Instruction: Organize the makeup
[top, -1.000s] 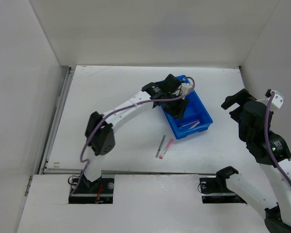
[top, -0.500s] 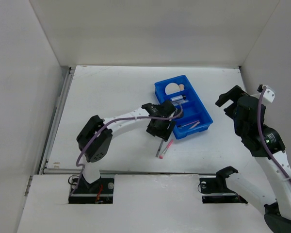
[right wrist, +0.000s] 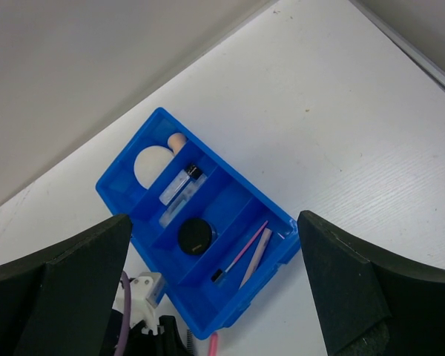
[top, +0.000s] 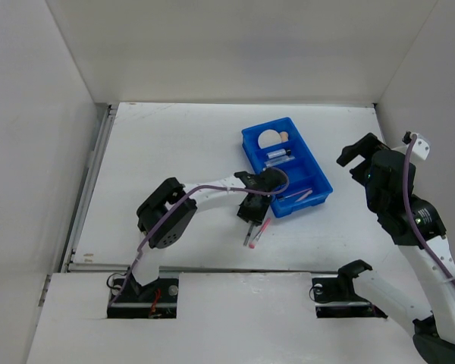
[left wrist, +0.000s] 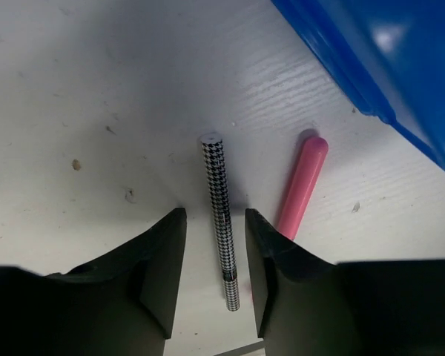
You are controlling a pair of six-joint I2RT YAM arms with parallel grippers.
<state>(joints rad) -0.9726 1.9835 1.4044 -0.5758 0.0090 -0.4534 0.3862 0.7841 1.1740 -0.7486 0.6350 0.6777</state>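
The jaws of the left gripper [left wrist: 213, 226] stand open and low over the table [left wrist: 96, 89], one finger on either side of the dark checked pencil [left wrist: 219, 196], which lies flat between them and runs nearly along the gap. The shaft sits a little nearer the right finger than the left, and neither pad looks to touch it yet.

Just beside it on the right lies the pink pencil [left wrist: 302, 185], close to the right finger and angled slightly away. The step in hand looks like picking up the checked pencil, and the risk I see is that neighbour. The right finger should come down on bare table between the two shafts, not on the pink one. Centring the gap over the checked pencil before closing should help, as should a squeeze near mid-length so it lifts level.

Further right is the blue tray [right wrist: 115, 194], near both pencils. It already holds a cream puff [right wrist: 150, 163], a clear tube [right wrist: 179, 183], a black compact [right wrist: 194, 236] and a thin pink stick [right wrist: 245, 252] in its near compartment — a likely home for these two.

At the far right the right gripper [top: 362, 154] hangs above the table, well apart from the tray — jaws spread wide, holding nothing.
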